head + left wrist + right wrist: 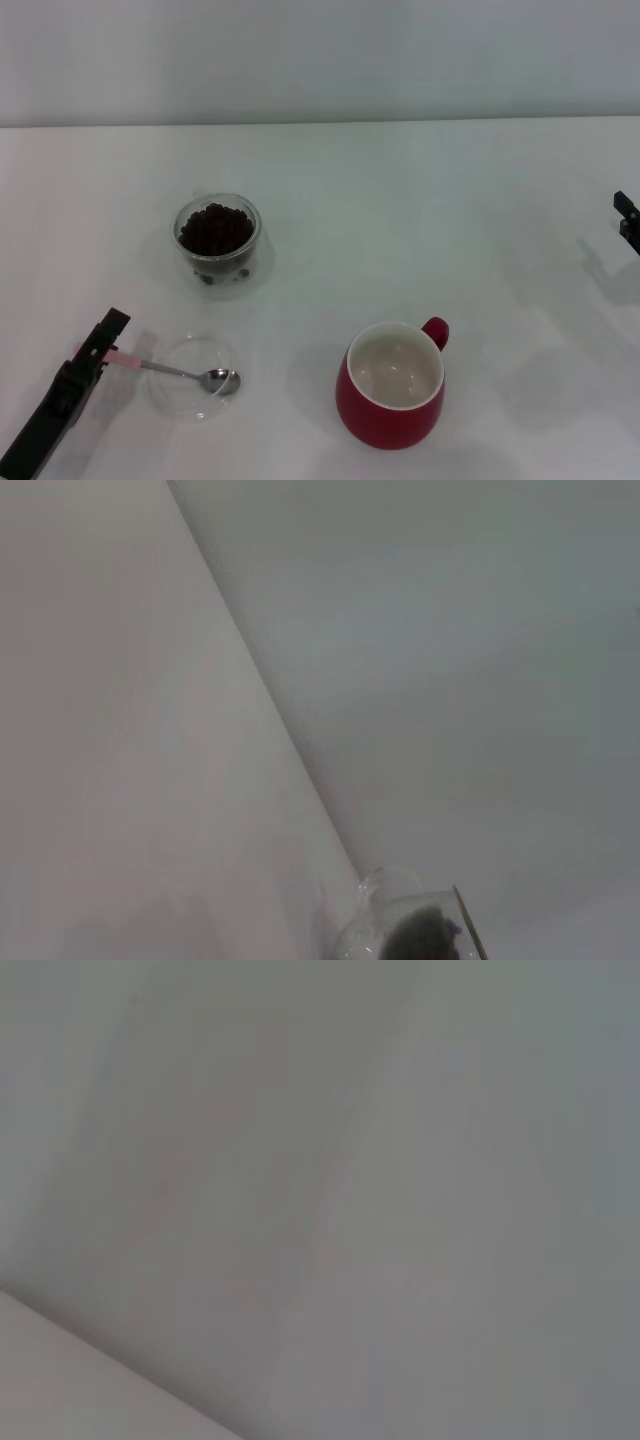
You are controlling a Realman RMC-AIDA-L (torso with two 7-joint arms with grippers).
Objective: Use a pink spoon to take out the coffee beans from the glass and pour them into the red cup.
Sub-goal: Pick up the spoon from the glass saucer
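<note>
While my left gripper point(100, 345) sits at its pink handle end, pink spoon point(185, 373) runs rightward across the dish point(170, 400); jaw state unclear.

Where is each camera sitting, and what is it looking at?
Head view: on the robot's head, looking down at the table with the glass, red cup and pink spoon; left gripper at the spoon's handle, right gripper at the edge.
Left wrist view: on the left wrist, sees the glass, shared with the head view.
Right wrist view: only blank surface.
</note>
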